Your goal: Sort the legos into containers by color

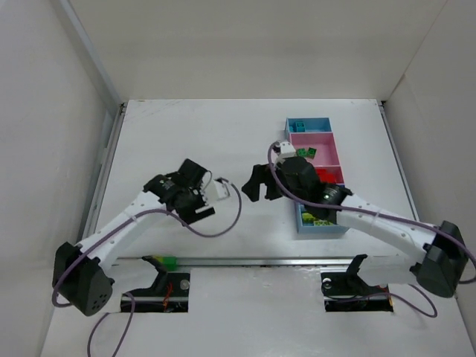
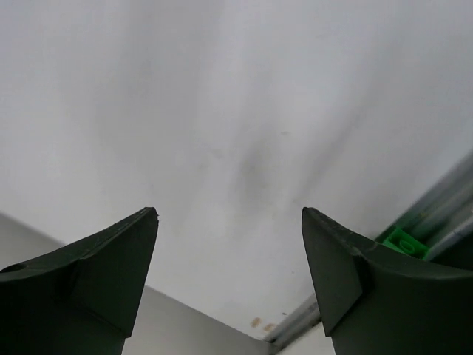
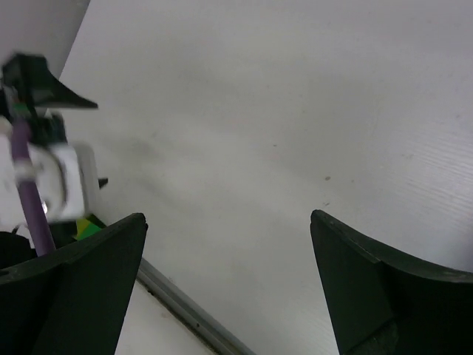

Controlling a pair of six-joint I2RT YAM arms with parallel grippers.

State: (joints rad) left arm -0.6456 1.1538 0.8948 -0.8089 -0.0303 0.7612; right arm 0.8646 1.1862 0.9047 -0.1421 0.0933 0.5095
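The containers (image 1: 328, 139) form a strip of light blue and pink bins at the right of the table, partly covered by my right arm. Legos lie in them: green ones (image 1: 305, 152) in a pink bin, red ones (image 1: 324, 175) lower down, yellow-green ones (image 1: 318, 219) in the nearest light blue bin. My right gripper (image 1: 259, 186) hovers left of the strip, open and empty, with bare table between its fingers (image 3: 369, 288). My left gripper (image 1: 195, 192) is at mid-table, also open and empty; its fingers (image 2: 340, 274) frame only white table.
A metal rail (image 1: 260, 261) runs along the table's near edge, with a small green piece (image 1: 169, 262) on it, also seen as the green piece (image 2: 403, 242) beside my left finger. White walls enclose the table. The left arm's white camera and purple cable (image 3: 33, 185) show at the left.
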